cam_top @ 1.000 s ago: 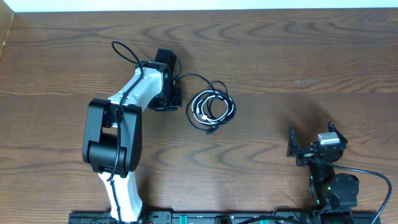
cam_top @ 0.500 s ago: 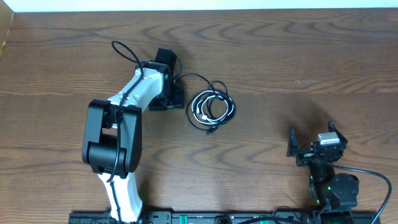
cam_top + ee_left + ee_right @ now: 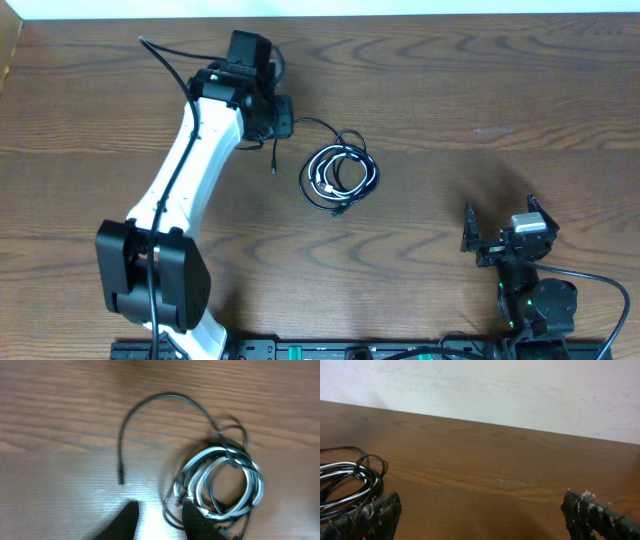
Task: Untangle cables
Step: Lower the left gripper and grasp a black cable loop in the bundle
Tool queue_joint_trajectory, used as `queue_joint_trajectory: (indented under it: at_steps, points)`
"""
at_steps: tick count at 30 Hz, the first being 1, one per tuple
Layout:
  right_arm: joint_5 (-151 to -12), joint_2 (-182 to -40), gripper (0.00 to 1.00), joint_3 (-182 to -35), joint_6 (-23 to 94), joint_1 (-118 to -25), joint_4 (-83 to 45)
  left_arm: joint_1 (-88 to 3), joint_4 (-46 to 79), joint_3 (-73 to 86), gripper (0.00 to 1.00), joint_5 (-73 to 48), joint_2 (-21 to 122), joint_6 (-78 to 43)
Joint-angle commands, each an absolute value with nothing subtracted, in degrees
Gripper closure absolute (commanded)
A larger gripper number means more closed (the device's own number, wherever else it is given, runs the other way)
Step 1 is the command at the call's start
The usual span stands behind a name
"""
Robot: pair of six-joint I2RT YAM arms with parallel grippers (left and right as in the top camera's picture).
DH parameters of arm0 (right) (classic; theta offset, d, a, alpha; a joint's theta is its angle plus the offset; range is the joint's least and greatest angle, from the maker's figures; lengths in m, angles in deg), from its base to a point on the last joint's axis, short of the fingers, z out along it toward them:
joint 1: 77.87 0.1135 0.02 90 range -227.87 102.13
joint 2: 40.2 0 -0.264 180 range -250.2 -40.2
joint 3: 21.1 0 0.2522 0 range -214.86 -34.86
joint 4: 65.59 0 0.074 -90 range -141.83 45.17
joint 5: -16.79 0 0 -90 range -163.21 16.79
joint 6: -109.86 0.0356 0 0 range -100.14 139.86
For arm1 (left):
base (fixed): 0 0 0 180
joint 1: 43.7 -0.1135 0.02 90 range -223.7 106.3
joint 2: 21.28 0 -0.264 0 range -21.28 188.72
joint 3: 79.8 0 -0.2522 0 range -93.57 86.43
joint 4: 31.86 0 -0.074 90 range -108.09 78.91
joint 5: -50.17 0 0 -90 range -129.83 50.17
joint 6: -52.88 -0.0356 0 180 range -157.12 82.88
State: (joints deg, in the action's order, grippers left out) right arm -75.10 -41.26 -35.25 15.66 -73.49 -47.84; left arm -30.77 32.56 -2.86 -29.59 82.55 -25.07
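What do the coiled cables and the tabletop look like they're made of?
Cables: probably plastic or rubber jackets, black ones matte, white one slightly glossy; they curl in loose loops. Table: wood or wood-look laminate, brown grain lines, soft sheen.

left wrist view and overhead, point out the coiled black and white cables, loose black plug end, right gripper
coiled black and white cables (image 3: 192, 475), left wrist view, ring's left arc
loose black plug end (image 3: 120, 478), left wrist view, its tip
right gripper (image 3: 499, 210), overhead view, between open fingertips
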Motion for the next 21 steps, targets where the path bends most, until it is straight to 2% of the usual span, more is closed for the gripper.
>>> queue_joint_trajectory:
  at_steps: [1, 7, 9, 10, 11, 16, 21]
  points:
    - [-75.03, -41.06, 0.01, -35.18, 15.09, -73.23, -47.58, -27.36, 33.06, -2.29, 0.92, -27.10, 83.75, -24.31]
    - [-75.03, -41.06, 0.01, -35.18, 15.09, -73.23, -47.58, -22.51, 33.04, -0.13, 0.92, -27.18, 86.77, -23.89]
    - [-75.03, -41.06, 0.01, -35.18, 15.09, -73.23, -47.58, -20.98, 33.06, 0.61, 0.64, -27.18, 87.88, -23.89]
    - [-75.03, -41.06, 0.01, -35.18, 15.09, -73.23, -47.58, -20.28, 33.06, 0.90, 0.54, -27.21, 88.52, -23.89]
    - [-75.03, -41.06, 0.01, -35.18, 15.09, -73.23, -47.58, -19.36, 33.08, 1.03, 0.52, -27.21, 89.61, -23.91]
    - [-75.03, -41.06, 0.01, -35.18, 15.09, -73.23, -47.58, -16.78, 32.84, 1.09, 0.50, -28.43, 94.24, -23.91]
    - [-75.03, -41.06, 0.01, -35.18, 15.09, -73.23, -47.58, -16.09, 32.82, 1.09, 0.50, -34.55, 99.80, -23.98]
